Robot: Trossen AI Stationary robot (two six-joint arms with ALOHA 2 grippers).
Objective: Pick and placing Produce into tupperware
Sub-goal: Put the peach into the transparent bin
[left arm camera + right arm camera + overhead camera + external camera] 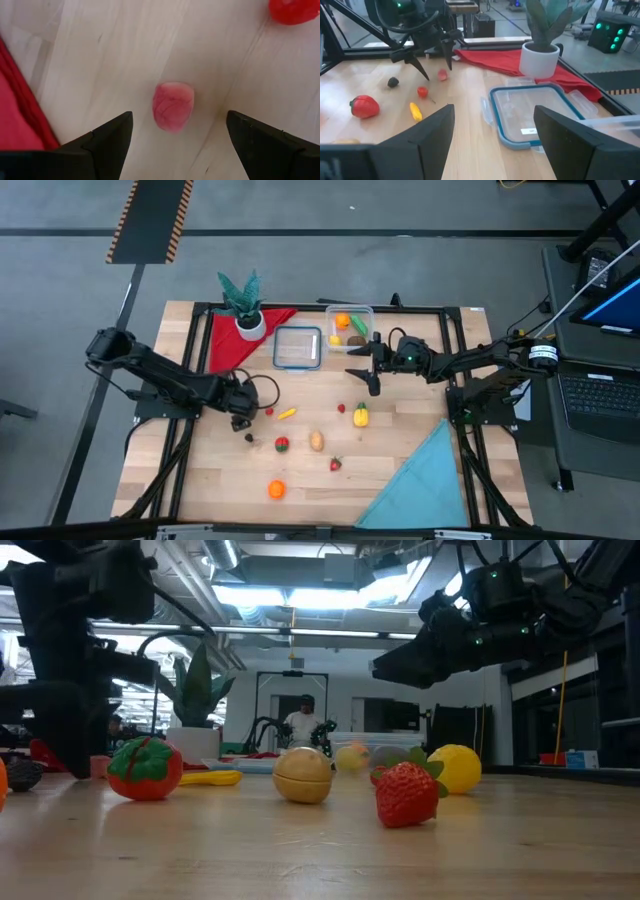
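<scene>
Right now I have the left gripper (243,412) low over the left half of the wooden table (300,480), its fingers spread wide with nothing between them. From its wrist camera, a small pink piece of produce (173,106) lies on the wood directly between the two fingertips (112,134), touching neither. A small red piece (291,10) sits farther off, and the edge of a red cloth (17,107) lies to one side.

The right gripper (370,365) hovers near the back of the table, also spread and empty, just in front of the clear tub (348,327). The tub already holds an orange piece, a green one and something yellow. Beside it lies a flat lid with a blue rim (298,347), and a potted plant (243,302) stands on the red cloth.

Much produce is left on the table — a tomato (282,444), a tan potato (316,441), a strawberry (336,464), a yellow piece with a green top, an orange (275,490) and a yellow banana (286,414).

My worry is the pink piece: it looks small and rounded, so if I close off-centre or too high, I judge it could squirt out sideways and roll toward the cloth. Coming down too far risks jamming the fingertips on the wood.
</scene>
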